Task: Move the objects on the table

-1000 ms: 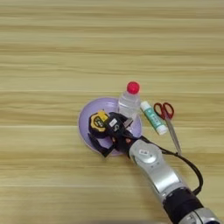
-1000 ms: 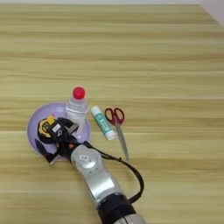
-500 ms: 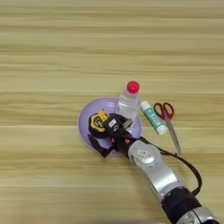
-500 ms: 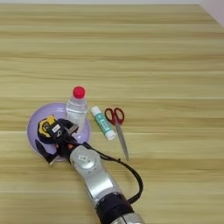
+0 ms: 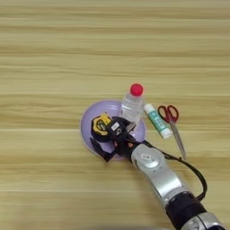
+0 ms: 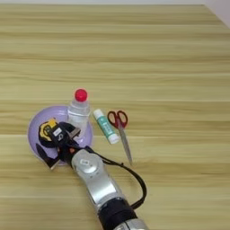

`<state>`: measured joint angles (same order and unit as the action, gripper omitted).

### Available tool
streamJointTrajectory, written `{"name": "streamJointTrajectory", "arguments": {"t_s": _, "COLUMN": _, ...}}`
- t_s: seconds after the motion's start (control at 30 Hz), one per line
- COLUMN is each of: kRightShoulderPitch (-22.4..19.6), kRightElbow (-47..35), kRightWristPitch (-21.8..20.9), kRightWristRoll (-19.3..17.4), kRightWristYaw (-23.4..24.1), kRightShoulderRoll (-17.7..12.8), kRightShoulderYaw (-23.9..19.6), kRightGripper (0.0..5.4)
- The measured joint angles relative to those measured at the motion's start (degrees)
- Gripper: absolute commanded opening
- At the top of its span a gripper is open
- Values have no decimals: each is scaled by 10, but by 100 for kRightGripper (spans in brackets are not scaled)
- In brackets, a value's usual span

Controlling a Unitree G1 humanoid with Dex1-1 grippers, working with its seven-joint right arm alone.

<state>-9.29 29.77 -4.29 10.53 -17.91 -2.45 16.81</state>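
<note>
A round lilac plate [image 5: 90, 117] lies on the wooden table [image 5: 54, 63], and a yellow-and-black tape measure [image 5: 100, 125] rests on it. My right gripper [image 5: 107, 140] is low over the plate, open. One black finger lies against the tape measure's right side, and the other points at the plate's left rim. A clear bottle [image 5: 133, 104] with a red cap stands upright at the plate's right edge. To its right lie a white-and-green glue stick [image 5: 157, 121] and red-handled scissors [image 5: 172, 123]. In the right eye view the gripper [image 6: 52, 144] shows over the plate [image 6: 33, 126] too.
My silver forearm [image 5: 157, 173] runs in from the lower right with a black cable looping beside it. The table's far right corner edge [image 6: 218, 10] shows in the right eye view.
</note>
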Motion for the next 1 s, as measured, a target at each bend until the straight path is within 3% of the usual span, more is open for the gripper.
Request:
{"name": "streamJointTrajectory", "arguments": {"t_s": 0.63, "kRightShoulderPitch": -9, "kRightElbow": 16, "kRightWristPitch": 1, "kRightWristRoll": 3, "kRightWristYaw": 0, "kRightShoulderRoll": 1, "kRightShoulderYaw": -1, "kRightGripper": 538}}
{"name": "streamJointTrajectory", "arguments": {"t_s": 1.0, "kRightShoulderPitch": -10, "kRightElbow": 20, "kRightWristPitch": 1, "kRightWristRoll": 6, "kRightWristYaw": 3, "kRightShoulderRoll": 1, "kRightShoulderYaw": -4, "kRightGripper": 419}}
